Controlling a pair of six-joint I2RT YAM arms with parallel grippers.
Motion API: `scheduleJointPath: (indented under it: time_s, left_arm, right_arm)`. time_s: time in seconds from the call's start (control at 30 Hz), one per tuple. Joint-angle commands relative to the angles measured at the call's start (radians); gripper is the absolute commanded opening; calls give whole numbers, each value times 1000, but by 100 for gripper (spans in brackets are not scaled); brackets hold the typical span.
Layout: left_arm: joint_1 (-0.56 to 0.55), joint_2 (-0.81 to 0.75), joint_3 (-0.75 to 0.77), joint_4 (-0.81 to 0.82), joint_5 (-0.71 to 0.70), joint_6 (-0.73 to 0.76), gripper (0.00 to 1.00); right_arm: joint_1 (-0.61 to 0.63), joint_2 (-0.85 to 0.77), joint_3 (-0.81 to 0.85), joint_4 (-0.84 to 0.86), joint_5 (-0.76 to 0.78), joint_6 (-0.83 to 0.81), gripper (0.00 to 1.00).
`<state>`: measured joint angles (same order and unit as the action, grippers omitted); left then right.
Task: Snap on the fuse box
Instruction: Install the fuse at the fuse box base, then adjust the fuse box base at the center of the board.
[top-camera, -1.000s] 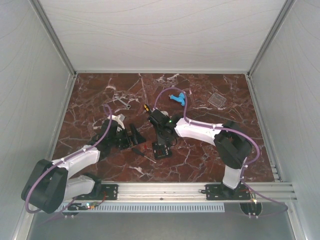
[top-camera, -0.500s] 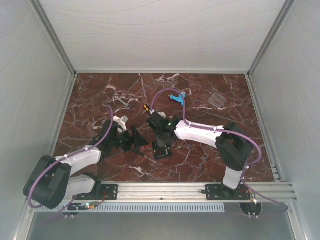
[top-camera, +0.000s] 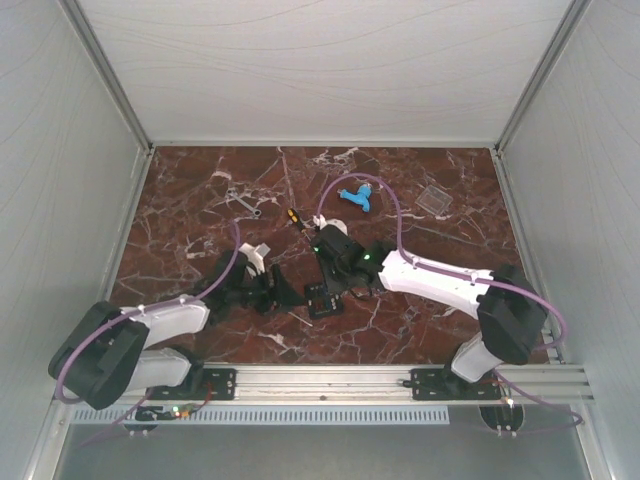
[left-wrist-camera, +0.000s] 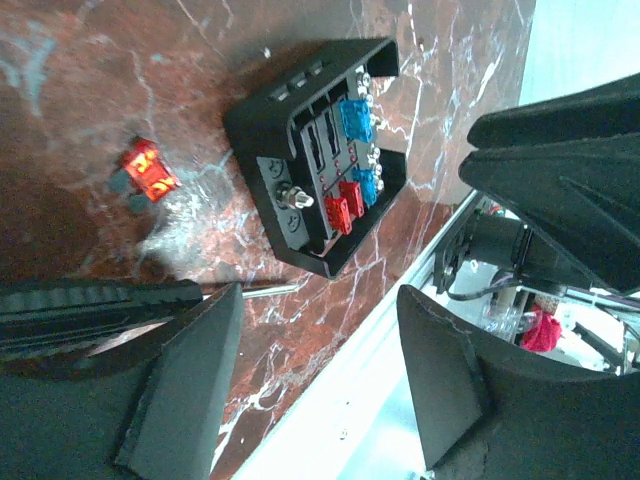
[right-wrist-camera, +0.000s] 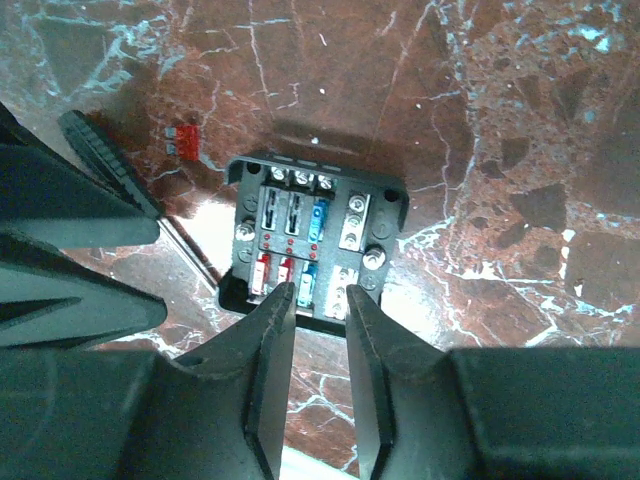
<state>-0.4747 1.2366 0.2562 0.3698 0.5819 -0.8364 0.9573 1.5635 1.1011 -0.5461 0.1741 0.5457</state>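
From above, the fuse box (top-camera: 322, 298) sits uncovered near the middle of the surface's near edge, between the left claw (top-camera: 283, 292) and the right claw (top-camera: 328, 284). Its clear cover (top-camera: 435, 198) lies well apart, toward the far right corner.

Left wrist: the left claw (left-wrist-camera: 318, 320) is wide open and empty, with the box ahead.

Right wrist: the right claw (right-wrist-camera: 317, 300) is narrowly parted and holds nothing. Its tips are over the fuses (right-wrist-camera: 262, 272), so a nudge could unseat one or shove the box.

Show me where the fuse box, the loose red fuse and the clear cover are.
fuse box (right-wrist-camera: 312, 240), right wrist view, middle of its open top.
loose red fuse (left-wrist-camera: 146, 170), left wrist view, its red body.
clear cover (top-camera: 436, 198), top external view, centre of the square.
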Motion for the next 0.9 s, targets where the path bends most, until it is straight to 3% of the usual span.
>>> scheduleJointPath:
  time_s: [0.0,0.53,0.87]
  left_arm:
    - [-56,32,21,76,-27,-33,61]
    - [-220,200,123,118,-107,-70,42]
    - [-250,279,203,133,-113,-77,45]
  right_arm:
    - [4,-53,-43,49,45,8,25]
    - [-8,-186,-175,127,67,4,28]
    - [-14,-190,-204,159,45,-36,25]
